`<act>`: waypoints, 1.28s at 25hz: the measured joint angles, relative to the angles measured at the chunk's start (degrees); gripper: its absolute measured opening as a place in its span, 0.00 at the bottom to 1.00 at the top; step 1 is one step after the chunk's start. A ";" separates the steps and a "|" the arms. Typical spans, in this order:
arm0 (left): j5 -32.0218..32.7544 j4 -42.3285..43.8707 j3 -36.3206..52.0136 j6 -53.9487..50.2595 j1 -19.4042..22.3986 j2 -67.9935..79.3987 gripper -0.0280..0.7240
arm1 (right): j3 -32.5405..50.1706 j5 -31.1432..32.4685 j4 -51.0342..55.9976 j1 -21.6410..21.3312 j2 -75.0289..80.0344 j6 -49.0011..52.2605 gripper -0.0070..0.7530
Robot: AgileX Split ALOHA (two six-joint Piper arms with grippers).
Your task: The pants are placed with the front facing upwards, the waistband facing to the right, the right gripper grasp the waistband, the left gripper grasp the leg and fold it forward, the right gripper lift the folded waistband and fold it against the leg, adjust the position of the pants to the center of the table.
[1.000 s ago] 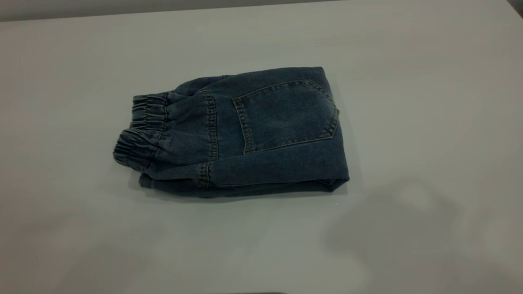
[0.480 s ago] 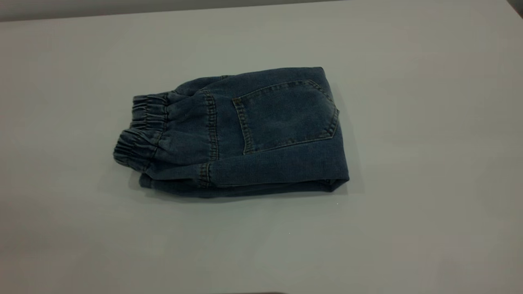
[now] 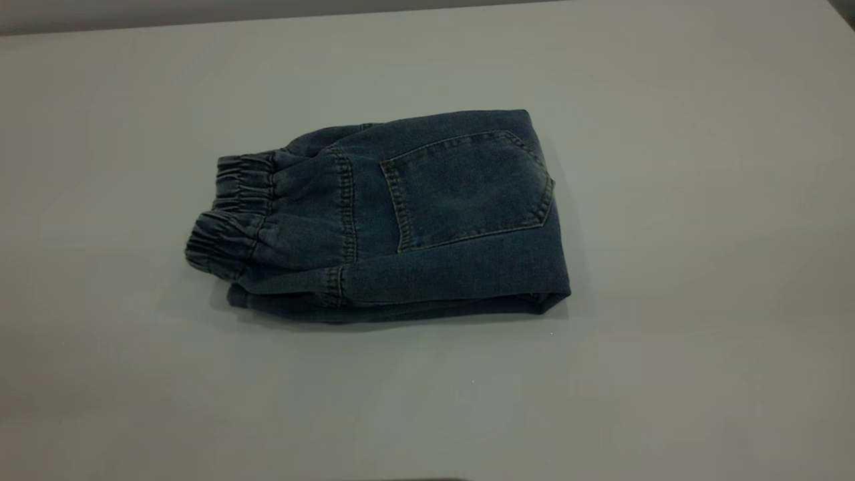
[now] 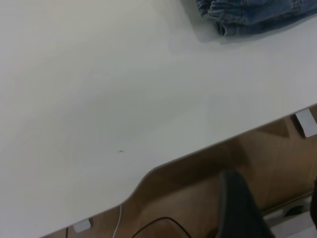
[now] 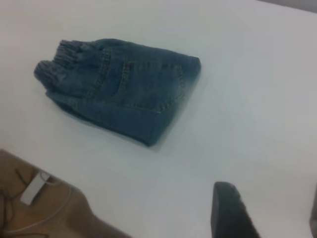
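The pants [image 3: 381,217] lie folded near the middle of the table [image 3: 668,167], waistband [image 3: 227,214] at frame left. Both grippers are pulled back, holding nothing; their fingers are part open. Any further nudge to centre the bundle could drag the top layer open.

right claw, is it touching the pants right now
Apart. In the right wrist view, the right claw's finger sits at the frame edge, with bare table between it and the folded pants.
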 joint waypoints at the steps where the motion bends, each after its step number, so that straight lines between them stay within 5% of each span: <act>1: 0.00 0.00 0.00 0.00 0.00 0.00 0.46 | 1.70 -0.29 0.89 0.00 -0.73 0.00 0.43; 11: 0.00 0.00 0.00 0.00 0.00 0.00 0.46 | 5.60 -0.33 10.40 0.00 -1.59 -11.87 0.43; 21: 0.00 0.00 0.05 0.00 0.49 -0.45 0.46 | 5.84 -0.33 12.10 0.00 -1.59 -12.69 0.43; 27: 0.00 0.00 0.05 0.00 10.55 -3.44 0.46 | 5.83 -0.28 12.09 0.00 -1.59 -12.69 0.43; 32: 0.05 0.02 0.05 0.00 14.44 -8.62 0.46 | 5.83 -0.28 12.09 -0.30 -1.59 -12.74 0.43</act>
